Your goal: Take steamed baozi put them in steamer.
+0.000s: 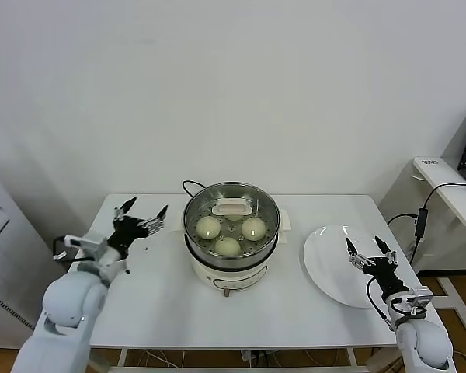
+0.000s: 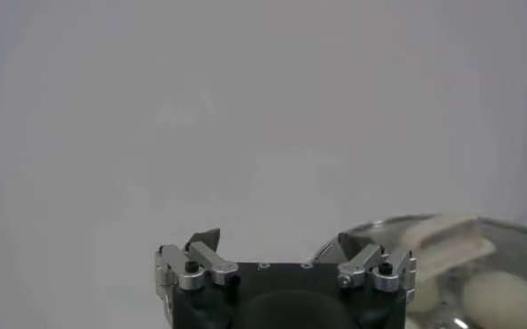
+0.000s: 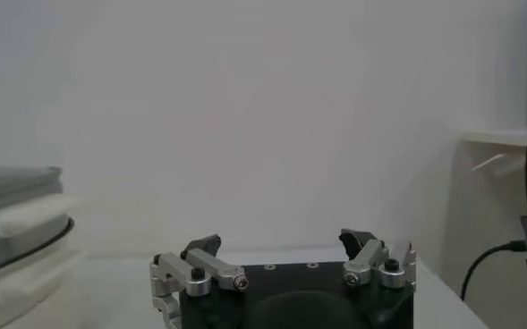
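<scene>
Steamer point(image 1: 231, 233) is seen at centre frame in the head view, on the white tabletop point(image 1: 163, 295). Four steamed baozi are counted inside the steel basket: one left point(image 1: 208, 227), one right point(image 1: 253, 228), one nearest the camera point(image 1: 227, 246), one partly under the lid handle. A white handle-like piece point(image 1: 232, 207) sits near the middle of the glass lid, over the basket. A black cord point(image 1: 191, 186) loops behind the pot base.

Left pincer point(image 1: 142, 211) is held at middle left of the frame, just beside the steamer, above the tabletop, fingers spread, nothing between them. In the left wrist view the same pincer point(image 2: 279, 243) is shown spread, with the steamer rim point(image 2: 442, 223) and one bun point(image 2: 505, 297) at the lower right of that frame.

Right pincer point(image 1: 365, 249) is positioned at lower right of the frame, over the white plate point(image 1: 326, 268), fingers spread and empty. The plate is bare where visible. The right wrist view confirms the spread fingers point(image 3: 283, 243); the steamer's side point(image 3: 17, 232) appears at its left edge.

A second white table point(image 1: 450, 183) with a cable point(image 1: 422, 221) is seen at the right edge.
</scene>
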